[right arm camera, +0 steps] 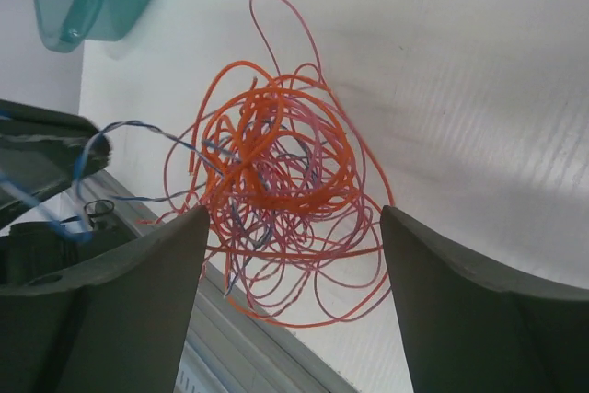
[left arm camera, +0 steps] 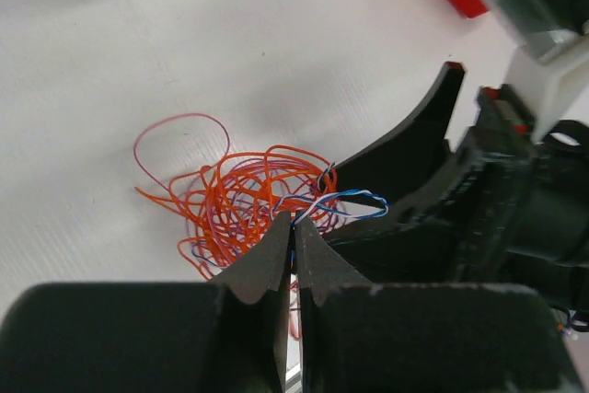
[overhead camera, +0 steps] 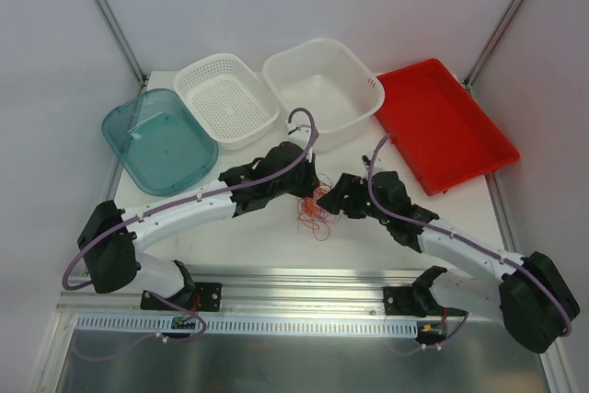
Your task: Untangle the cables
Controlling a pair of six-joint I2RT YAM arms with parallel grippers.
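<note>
Several cables (overhead camera: 313, 212) are hanging knotted in one loose clump above the middle of the worktop (overhead camera: 248, 241), between the two grippers. The clump is nearly round, so it is showing no strong long axis. From above it is stretching slightly near to far, with slack loops trailing toward the near edge.

The left gripper (overhead camera: 307, 192) is reaching in from the left with its jaws pressed together. They are pinching a blue-and-white twisted strand (left arm camera: 352, 194) at the edge of the clump. The right gripper (right arm camera: 293, 213) is coming in from the right with its jaws standing wide apart, one on each side of the tangle, and neither is visibly touching it.

From above the cables are reading only as a small red-orange scribble. The wrist views are revealing pinkish-purple strands mixed in with the orange. They are also showing a single pink loop (left arm camera: 189, 117) poking out of the clump, away from both grippers. Only the left wrist view is showing the pinch itself. Only the right wrist view is showing the clump framed between the spread jaws.

Along the far side, from left to right, a teal bin (overhead camera: 156, 140), a white perforated basket (overhead camera: 225, 98), a white tub (overhead camera: 322, 89) and a red tray (overhead camera: 442, 126) are sitting well apart from the cables.
</note>
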